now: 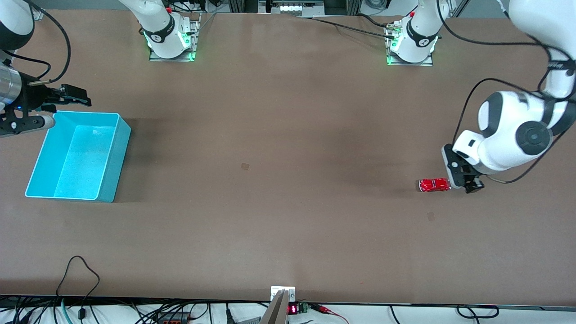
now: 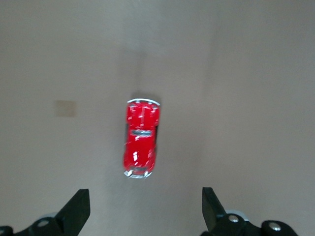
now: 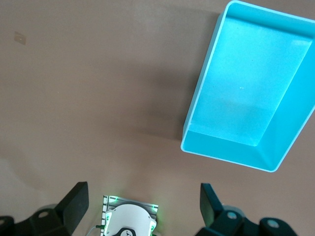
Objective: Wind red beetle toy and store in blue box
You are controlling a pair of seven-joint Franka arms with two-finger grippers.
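The red beetle toy [image 1: 434, 185] sits on the brown table [image 1: 279, 180] toward the left arm's end, nearer the front camera than the blue box [image 1: 112, 162]. The front view shows only a small glossy red shape. The left wrist view adds detail: a rounded red body [image 2: 141, 140], silver trim at both ends, a dark window strip across the middle, standing on its wheels. The left gripper [image 1: 468, 182] is still well above the table, just beside the toy on its table-end side; in its wrist view the fingers [image 2: 76, 211] are spread wide, with the toy apart from them and untouched.

The blue box, turquoise with a thin pale rim, lies well apart at the right arm's end, with open bare table between it and the toy. Both the front view and the right wrist view look into it [image 3: 246, 88], showing bare floor and tapered walls. The right gripper [image 1: 67, 96] hangs over the table by the box's corner farthest from the camera, fingers [image 3: 74, 201] wide apart, holding nothing.
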